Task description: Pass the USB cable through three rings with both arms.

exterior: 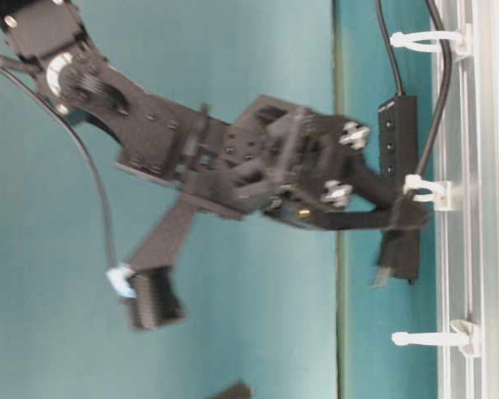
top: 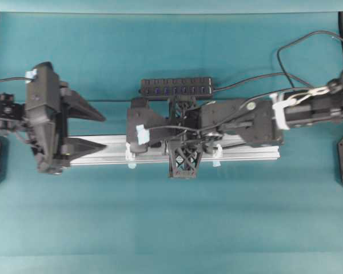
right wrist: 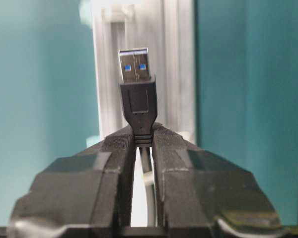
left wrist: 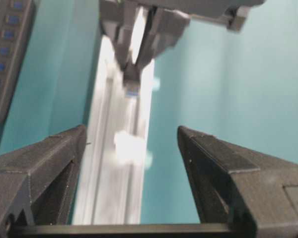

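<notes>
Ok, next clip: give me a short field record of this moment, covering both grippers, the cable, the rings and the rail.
left gripper: open, empty, at the rail's left end
right gripper: shut on the USB cable just behind the plug
plug: sticks out past the fingertips, pointing along the rail
rings: three white clips on the rail; cable runs through the top two in the table-level view, the bottom ring is empty
rail: silver, lying across the table

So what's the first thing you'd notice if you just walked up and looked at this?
Probably the USB plug sticking out past the fingertips of the shut right gripper, right above the long silver rail. Next, the left gripper at the rail's left end, its fingers spread wide with nothing between them. You might also spot the little white rings standing along the rail, with the dark cable running through two of them.
</notes>
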`<state>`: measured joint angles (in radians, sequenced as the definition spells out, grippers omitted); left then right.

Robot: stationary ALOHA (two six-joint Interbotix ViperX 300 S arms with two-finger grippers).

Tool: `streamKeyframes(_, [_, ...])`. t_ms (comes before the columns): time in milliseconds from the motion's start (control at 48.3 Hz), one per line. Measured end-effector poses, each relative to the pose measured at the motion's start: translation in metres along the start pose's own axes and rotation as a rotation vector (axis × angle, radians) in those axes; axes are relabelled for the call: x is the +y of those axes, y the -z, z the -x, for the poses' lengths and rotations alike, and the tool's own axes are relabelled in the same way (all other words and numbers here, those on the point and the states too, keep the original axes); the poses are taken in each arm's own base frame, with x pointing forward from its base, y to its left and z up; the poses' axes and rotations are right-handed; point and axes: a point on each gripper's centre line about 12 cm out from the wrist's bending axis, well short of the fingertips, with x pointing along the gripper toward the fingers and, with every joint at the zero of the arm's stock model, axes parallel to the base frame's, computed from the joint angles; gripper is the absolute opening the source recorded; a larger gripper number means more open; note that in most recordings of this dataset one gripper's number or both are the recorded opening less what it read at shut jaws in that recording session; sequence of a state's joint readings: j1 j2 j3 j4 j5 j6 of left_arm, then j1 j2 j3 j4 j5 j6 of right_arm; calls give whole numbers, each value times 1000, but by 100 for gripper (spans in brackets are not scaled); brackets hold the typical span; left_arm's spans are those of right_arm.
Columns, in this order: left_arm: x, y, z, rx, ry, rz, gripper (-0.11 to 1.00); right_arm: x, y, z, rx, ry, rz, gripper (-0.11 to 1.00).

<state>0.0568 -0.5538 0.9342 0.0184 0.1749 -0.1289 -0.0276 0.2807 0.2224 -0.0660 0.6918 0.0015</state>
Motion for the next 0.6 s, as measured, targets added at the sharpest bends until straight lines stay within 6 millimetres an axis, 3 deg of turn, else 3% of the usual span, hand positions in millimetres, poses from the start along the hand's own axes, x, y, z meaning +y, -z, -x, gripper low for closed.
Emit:
streamKeyframes(434, [6, 2, 58, -77, -16, 12, 79, 5, -9, -17, 15, -11, 1, -8])
streamKeyframes(600, [6, 6, 70, -64, -18, 14, 78, 4, -11, -22, 15, -11, -3, -8])
